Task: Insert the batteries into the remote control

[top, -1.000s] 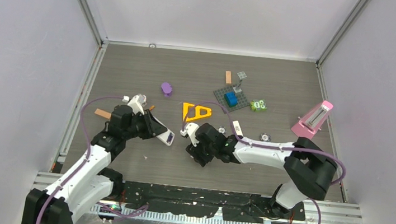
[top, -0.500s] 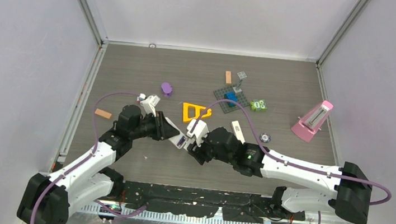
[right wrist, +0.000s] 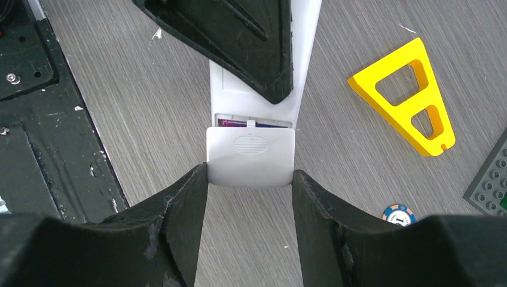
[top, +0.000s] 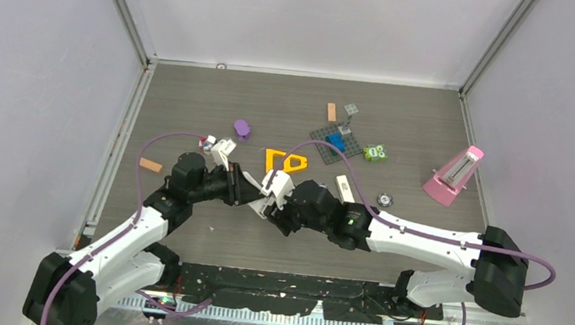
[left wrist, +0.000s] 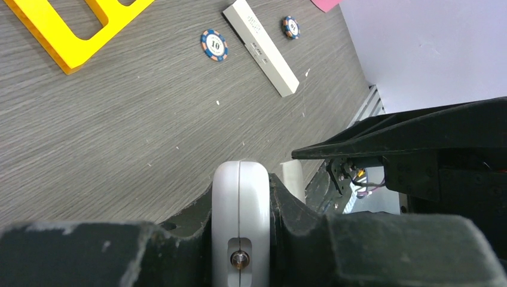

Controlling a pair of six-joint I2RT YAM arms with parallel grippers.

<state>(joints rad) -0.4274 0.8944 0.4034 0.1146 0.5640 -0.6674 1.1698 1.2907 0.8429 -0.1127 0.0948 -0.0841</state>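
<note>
Two arms meet over the front middle of the desk [top: 193, 103], and the white remote [right wrist: 233, 104] is caught between them. The left arm [top: 137, 231] comes in from the left, its jaws clamped tight on one end of the remote. Seen from that wrist, the remote shows edge-on, pinched from both sides. The right arm [top: 422, 239] lies across from the right. Its jaws stand partly spread and press on both sides of the other end, right where the cover [right wrist: 251, 156] sits. The cover is not fully home. A narrow gap is open at its inner edge, and a strip of purple shows through it: one battery [right wrist: 233, 123] lying in the compartment. The cover hides the rest of the compartment.

Just behind the two wrists a yellow triangle [top: 284, 162] lies flat. To its right is a white bar [left wrist: 260, 48] with a chip [left wrist: 214, 45] on one side and a second chip [left wrist: 290, 27] on the other, all apart from each other. Farther back is a grey plate [top: 324, 138] carrying a blue block [top: 335, 142], with a green block [top: 375, 152] just beside it and an orange stick [top: 331, 112] behind. A purple lump [top: 241, 129] lies back left of the triangle. A pink metronome [top: 454, 175] stands near the right wall.
</note>
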